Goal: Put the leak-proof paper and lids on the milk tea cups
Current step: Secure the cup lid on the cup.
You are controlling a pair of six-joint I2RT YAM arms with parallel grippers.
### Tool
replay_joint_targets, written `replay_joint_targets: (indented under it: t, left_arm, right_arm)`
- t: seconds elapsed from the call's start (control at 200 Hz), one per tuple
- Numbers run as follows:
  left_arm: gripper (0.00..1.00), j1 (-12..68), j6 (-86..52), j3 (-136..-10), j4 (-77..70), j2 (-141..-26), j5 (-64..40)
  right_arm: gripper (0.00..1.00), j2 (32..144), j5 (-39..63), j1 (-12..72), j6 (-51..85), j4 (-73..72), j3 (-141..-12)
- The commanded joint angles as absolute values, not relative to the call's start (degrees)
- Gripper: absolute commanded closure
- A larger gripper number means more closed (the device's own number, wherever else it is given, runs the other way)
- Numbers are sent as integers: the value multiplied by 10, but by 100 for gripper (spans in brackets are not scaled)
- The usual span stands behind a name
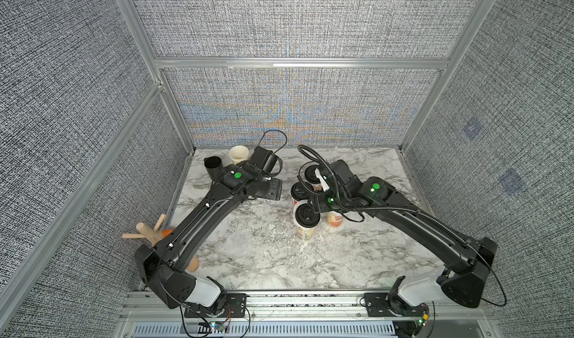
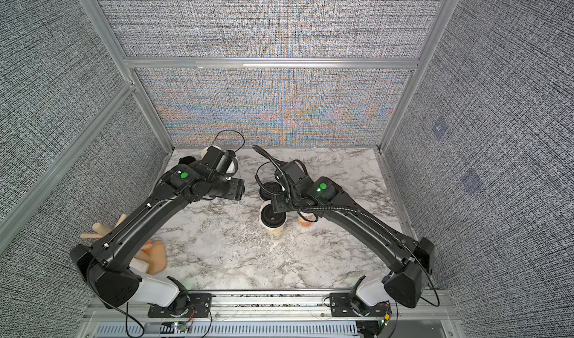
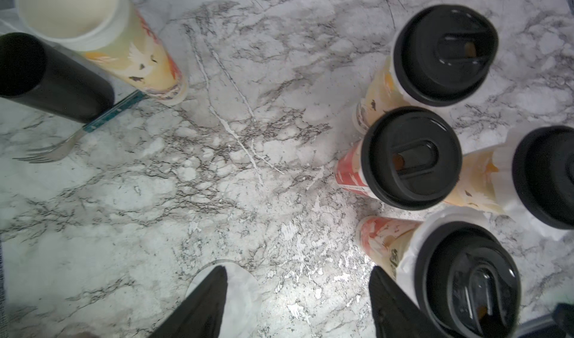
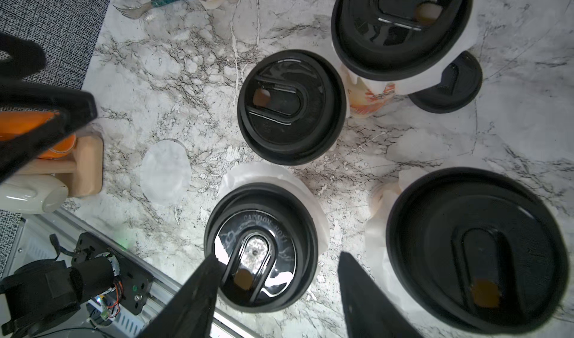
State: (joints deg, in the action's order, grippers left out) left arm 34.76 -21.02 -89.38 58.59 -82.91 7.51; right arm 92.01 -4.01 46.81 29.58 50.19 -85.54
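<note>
Marble top [image 1: 357, 258] holds five cups. Four capped cups [image 1: 307, 218] are packed in a cluster at centre right. One open cup [image 1: 238, 154] stands at the back left, just beside the black mug [image 1: 213, 165], with a fork [image 3: 59, 150] near its foot.

Paper: one loose sheet [image 4: 164, 171] lies flat on the marble toward the front, well apart from the open cup. A white frill shows under three of the lids [image 4: 292, 106]; for the fourth I cannot tell.

Lids: four on cups, plus one spare lid [image 4: 447, 84] that looks to lie on the marble behind the cluster.

One wooden rack [image 1: 149, 232] sits at the left edge, with one orange mug [image 4: 62, 148] and one white mug [image 4: 31, 193] by it.

Left gripper [image 3: 298, 271]: fingers spread, nothing between them, hovering above the marble between open cup and cluster. Right gripper [image 4: 278, 255]: fingers apart, empty, low over the capped cups, one fingertip over a lid.

Likely left to do: loose sheet onto the open cup.

Risks:
- The sheet is thin and flat on a hard top, so fingers may skid over it or crumple it.
- It is light, so it may land off-centre and slip off the rim.
- The open cup stands tight by the mug, and a wide approach could tip either.
- The right fingers hang close over tall, crowded cups, so a sideways move could knock one into the rest.
</note>
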Motion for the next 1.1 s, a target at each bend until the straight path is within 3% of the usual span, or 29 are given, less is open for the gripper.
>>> replay_joint_targets:
  t: [0.0,0.38,0.525,0.816,1.091]
  left_arm:
    - [21,321,-198,-901,587,-825,79]
    - [27,313,-190,-849,556,-790,-83]
    - [27,318,-187,-824,557,-759,-98]
    - [28,402,-172,-833,572,-795,-96]
    - [29,415,-193,-816,533,-826,-93]
  right_arm:
    - [36,921,-42,467,289,500,-859]
    - [48,928,-22,493,289,495,-833]
    - [43,944,-38,504,298,510,-844]
    - [46,942,-60,503,314,518,-831]
    - [46,956,-74,503,318,523,-823]
